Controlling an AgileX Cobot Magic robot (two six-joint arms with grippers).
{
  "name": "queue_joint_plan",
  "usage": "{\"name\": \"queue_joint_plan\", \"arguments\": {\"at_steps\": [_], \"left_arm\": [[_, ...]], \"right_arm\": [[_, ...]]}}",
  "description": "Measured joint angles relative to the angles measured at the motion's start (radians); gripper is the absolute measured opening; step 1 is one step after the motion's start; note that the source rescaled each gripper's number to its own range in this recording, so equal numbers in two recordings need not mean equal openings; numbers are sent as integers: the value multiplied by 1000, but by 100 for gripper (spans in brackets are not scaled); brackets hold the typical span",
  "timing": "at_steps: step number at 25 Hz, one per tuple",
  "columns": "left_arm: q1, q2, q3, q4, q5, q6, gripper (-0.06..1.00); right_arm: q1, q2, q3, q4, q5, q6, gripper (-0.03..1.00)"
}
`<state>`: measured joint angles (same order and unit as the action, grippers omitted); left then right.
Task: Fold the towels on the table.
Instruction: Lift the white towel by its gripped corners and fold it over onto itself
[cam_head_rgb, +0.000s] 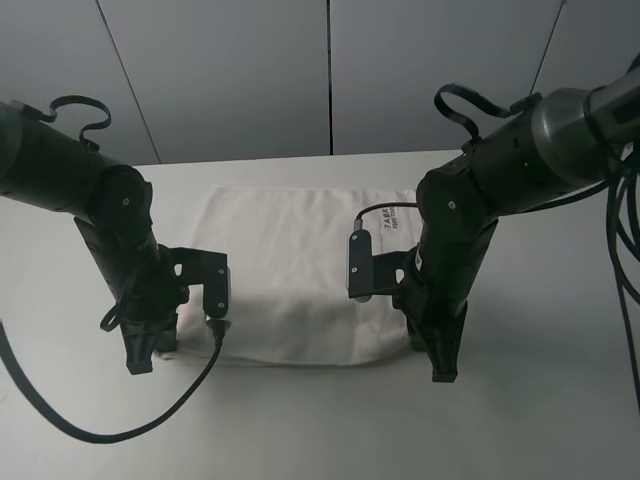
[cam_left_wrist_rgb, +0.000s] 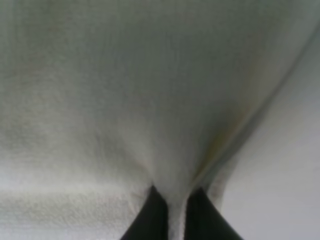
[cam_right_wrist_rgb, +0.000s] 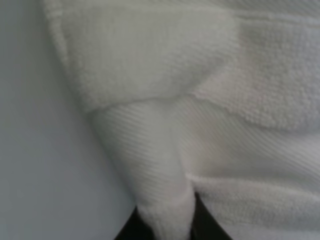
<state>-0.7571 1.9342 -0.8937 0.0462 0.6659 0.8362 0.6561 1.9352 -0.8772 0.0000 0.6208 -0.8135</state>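
The white towel (cam_head_rgb: 290, 280) lies spread on the white table (cam_head_rgb: 320, 420), with its small lettered label (cam_head_rgb: 388, 223) at the far right corner. My left gripper (cam_head_rgb: 142, 358) stands at the towel's near left corner, shut on the cloth; the left wrist view shows towel (cam_left_wrist_rgb: 150, 100) pinched between two dark fingertips (cam_left_wrist_rgb: 150, 220). At the near right corner my right gripper (cam_head_rgb: 440, 368) is shut on the towel too; the right wrist view shows a fold of the woven border (cam_right_wrist_rgb: 155, 165) squeezed between its fingertips (cam_right_wrist_rgb: 207, 227).
Black cables trail from the left arm across the front of the table (cam_head_rgb: 90, 425) and from the right arm at the right edge (cam_head_rgb: 625, 260). A grey panelled wall (cam_head_rgb: 330, 70) stands behind the table.
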Motion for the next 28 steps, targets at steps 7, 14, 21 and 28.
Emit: {"name": "queue_joint_plan", "arguments": {"at_steps": [7, 14, 21, 28], "left_arm": [[0, -2, 0, 4, -2, -68, 1], [0, -48, 0, -14, 42, -119, 0], [0, -94, 2, -57, 145, -119, 0], [-2, -195, 2, -103, 138, -144, 0]], "right_arm": [[0, -4, 1, 49, -2, 5, 2], [0, -39, 12, 120, 75, 7, 2], [0, -134, 14, 126, 224, 28, 2], [0, -283, 14, 126, 257, 95, 2]]}}
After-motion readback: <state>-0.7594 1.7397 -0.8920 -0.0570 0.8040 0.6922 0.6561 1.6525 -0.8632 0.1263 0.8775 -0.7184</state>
